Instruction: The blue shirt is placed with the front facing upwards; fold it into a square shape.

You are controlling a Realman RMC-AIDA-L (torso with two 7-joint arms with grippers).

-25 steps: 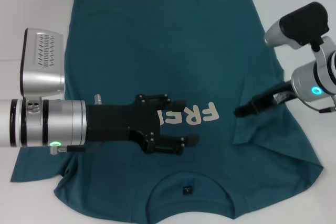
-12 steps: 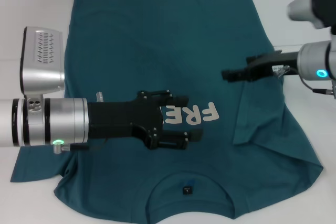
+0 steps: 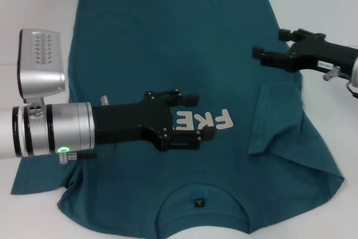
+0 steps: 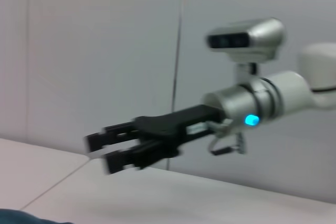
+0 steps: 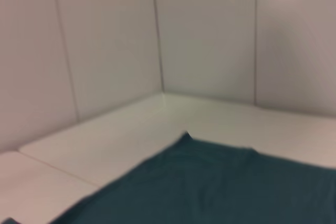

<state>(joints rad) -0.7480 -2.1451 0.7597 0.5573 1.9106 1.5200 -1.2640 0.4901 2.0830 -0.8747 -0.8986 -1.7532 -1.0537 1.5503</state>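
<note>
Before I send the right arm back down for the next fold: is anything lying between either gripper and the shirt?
Nothing visible. The blue shirt lies spread on the white table with nothing on it. The left gripper hangs over the chest lettering; the right gripper is over the shirt's edge near the folded-in sleeve.

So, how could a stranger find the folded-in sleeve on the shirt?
Start from the blue shirt spread across the white table. Look beside the cream lettering, on the robot's right. There the sleeve lies doubled over the chest, unlike the flat one opposite.
</note>
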